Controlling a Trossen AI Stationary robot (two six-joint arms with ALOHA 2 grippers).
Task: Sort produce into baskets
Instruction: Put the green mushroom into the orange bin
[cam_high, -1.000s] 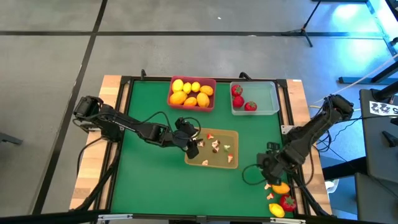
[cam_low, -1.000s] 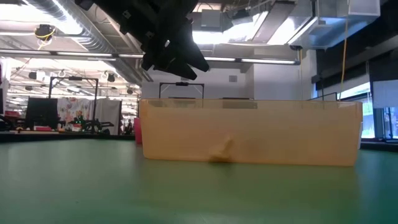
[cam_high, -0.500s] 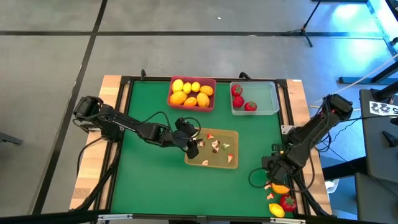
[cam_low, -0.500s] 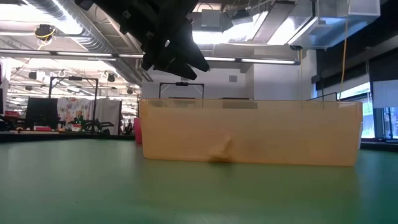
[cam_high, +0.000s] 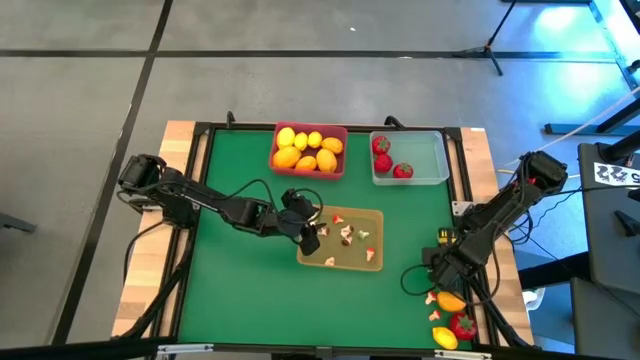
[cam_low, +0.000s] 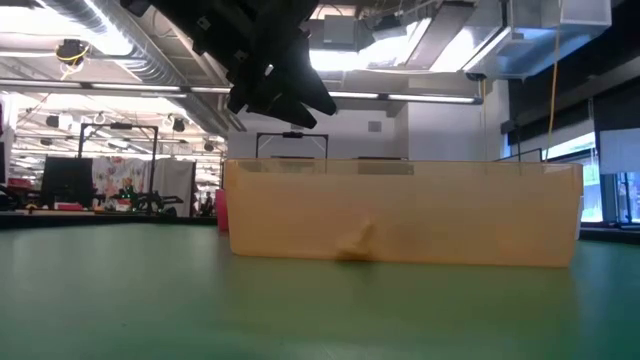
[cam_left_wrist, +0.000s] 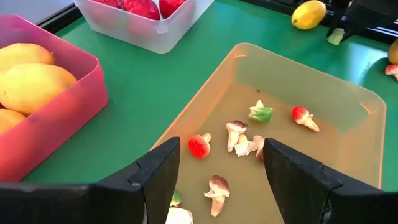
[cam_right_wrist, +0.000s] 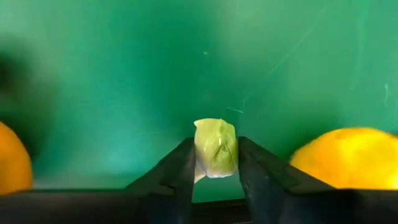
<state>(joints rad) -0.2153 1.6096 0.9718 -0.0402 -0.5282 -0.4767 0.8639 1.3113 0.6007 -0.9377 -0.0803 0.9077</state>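
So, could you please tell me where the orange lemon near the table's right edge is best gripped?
Probably grip the orange lemon across its short middle, from straight above: it is oval, lies on its side, and the red fruit sits close by.

Open green mat (cam_high: 240, 280) left of tan tray (cam_high: 343, 241) — lemons (cam_high: 449, 302) crowd the right corner
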